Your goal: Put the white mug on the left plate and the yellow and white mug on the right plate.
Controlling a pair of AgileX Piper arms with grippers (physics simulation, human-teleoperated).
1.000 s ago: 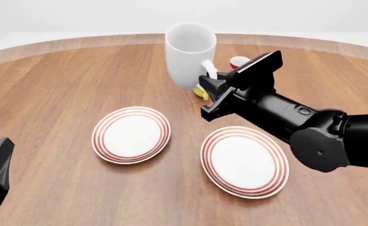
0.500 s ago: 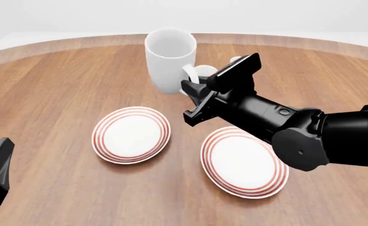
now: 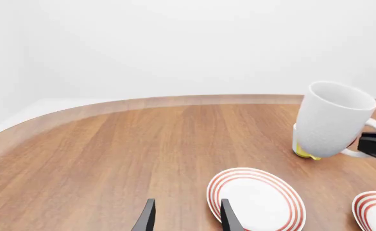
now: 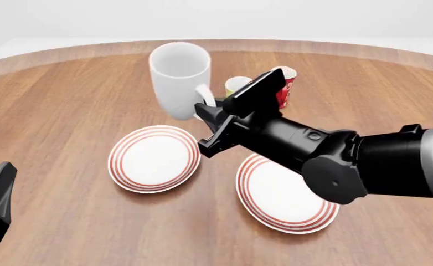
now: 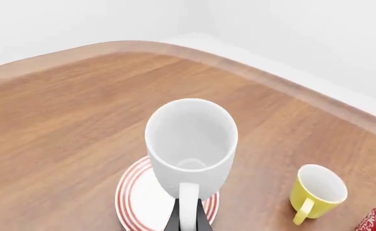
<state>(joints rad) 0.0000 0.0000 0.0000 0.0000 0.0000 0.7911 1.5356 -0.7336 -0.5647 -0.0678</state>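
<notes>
Shifted leftward since a second ago: right fingers (image 5: 188, 222) clamped on handle of white mug (image 4: 179, 79), mug carried upright above bench (image 4: 61, 100), now over far edge of left plate (image 4: 154, 158). Yellow and white mug (image 5: 318, 192) uncovered, standing on bench beside red cup (image 4: 284, 86). Right plate (image 4: 286, 193) bare beneath right arm. Left fingers (image 3: 184, 219) parted, gripping nothing, low near left plate.

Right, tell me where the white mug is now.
In the front view the white mug is left of centre, held by its handle in the right claw, off the table just beyond the left plate.
</notes>
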